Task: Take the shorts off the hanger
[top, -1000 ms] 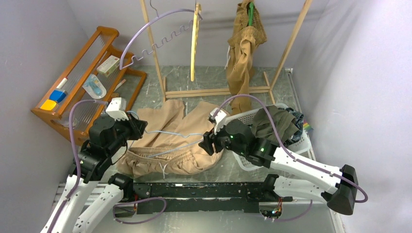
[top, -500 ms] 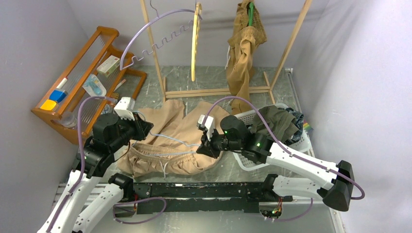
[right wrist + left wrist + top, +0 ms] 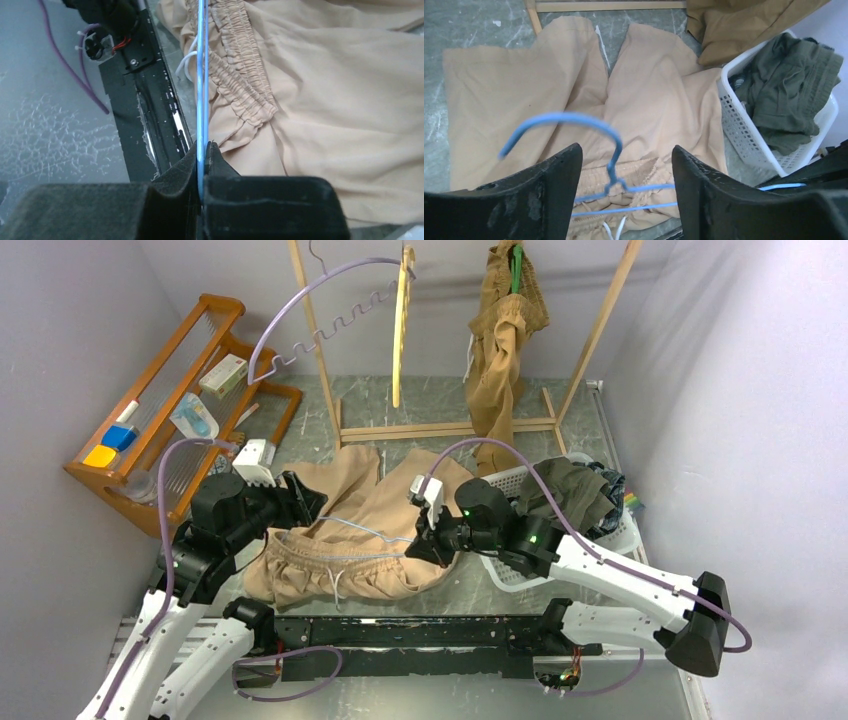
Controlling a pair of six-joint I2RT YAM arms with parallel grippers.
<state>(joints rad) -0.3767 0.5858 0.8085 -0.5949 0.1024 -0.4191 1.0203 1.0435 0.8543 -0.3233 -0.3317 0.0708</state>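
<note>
Light beige shorts [image 3: 375,495]: spread flat on table between both arms, blue wire hanger [image 3: 569,119] lying across waistband.
White basket [image 3: 744,130], right side: olive shorts [image 3: 791,90] heaped inside.
Left gripper [image 3: 624,160]: jaws apart, straddling hanger hook, gripping nothing.
Right gripper [image 3: 202,150]: clamped on hanger's thin wire.
Step, as judged: freeing hanger from beige pair.
Next move probably calls for cloth pinned, wire drawn clear.

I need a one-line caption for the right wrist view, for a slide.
Right gripper shut on the blue wire hanger, beside the elastic waist of the light beige shorts.
</note>
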